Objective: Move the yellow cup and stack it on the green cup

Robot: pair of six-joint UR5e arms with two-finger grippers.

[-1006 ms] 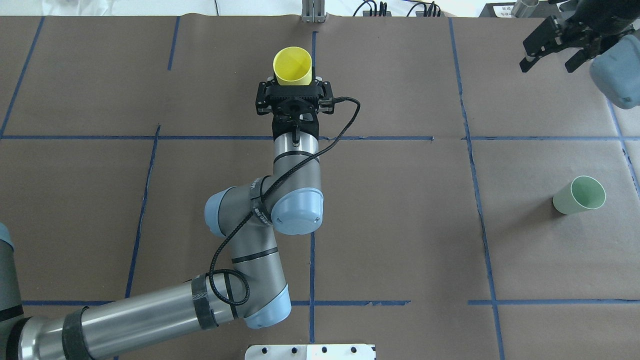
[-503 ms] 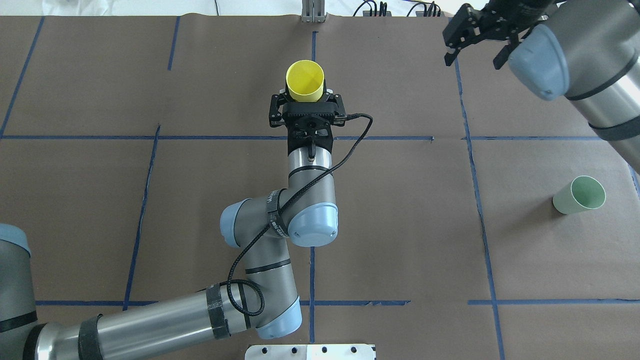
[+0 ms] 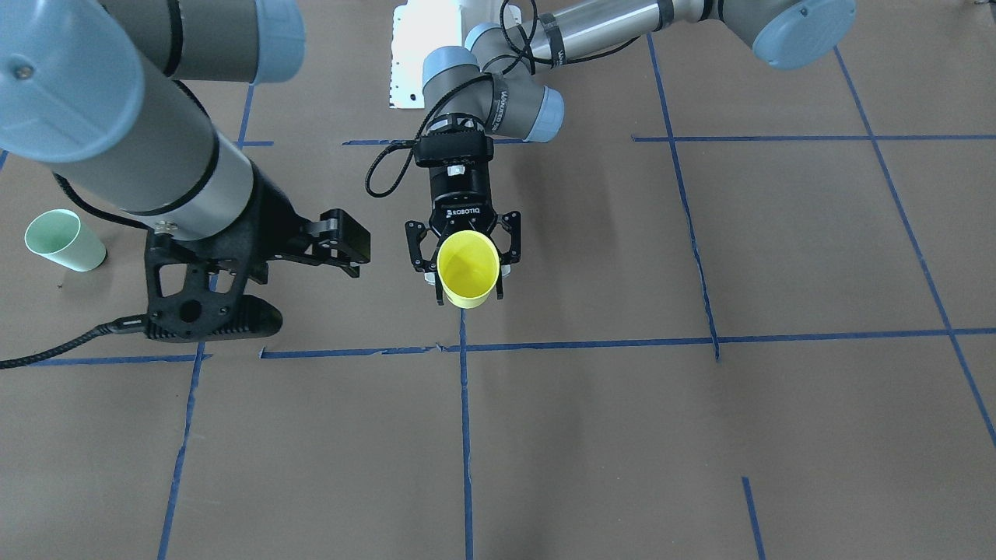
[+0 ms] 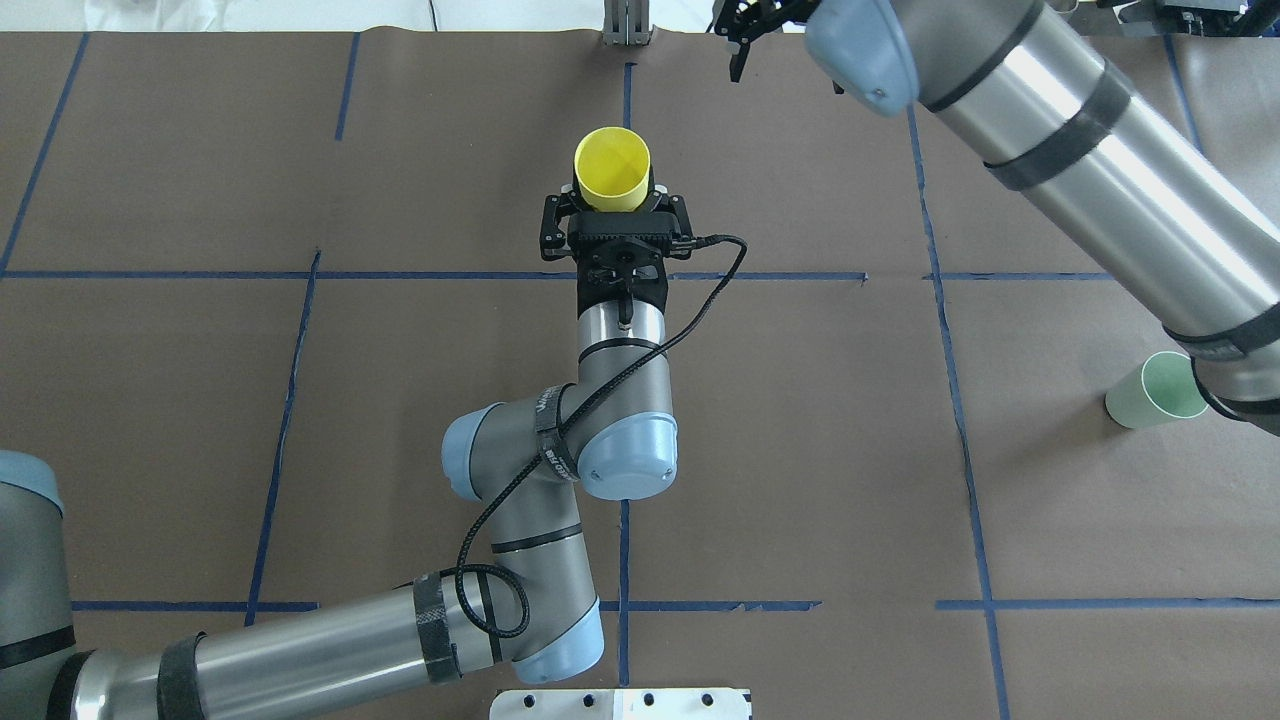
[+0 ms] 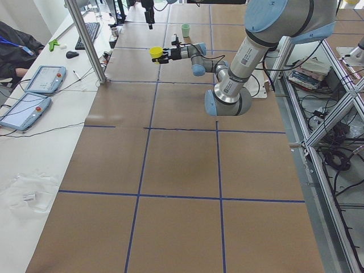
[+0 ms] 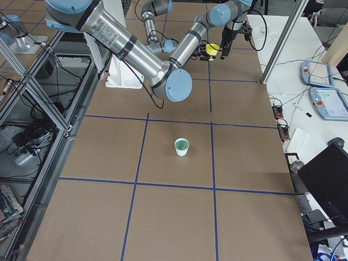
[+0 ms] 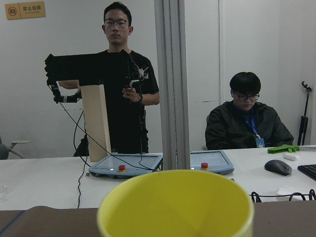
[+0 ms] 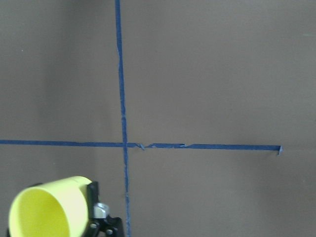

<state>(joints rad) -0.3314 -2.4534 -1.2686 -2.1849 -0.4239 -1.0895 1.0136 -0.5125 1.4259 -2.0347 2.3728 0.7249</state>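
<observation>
The left gripper's [image 3: 467, 281] fingers are closed round the small, smooth lemon-yellow plastic cup [image 4: 612, 165]; it is held upright, clear of the brown paper-covered tabletop [image 4: 800, 450] near its middle. The left wrist view catches its glossy rim and much of its inside. The right gripper [image 3: 342, 245] hangs just beside it, wide open. The pale mint-green tapered plastic cup [image 6: 181, 147] stands upright, well apart; the right-side view shows it whole.
</observation>
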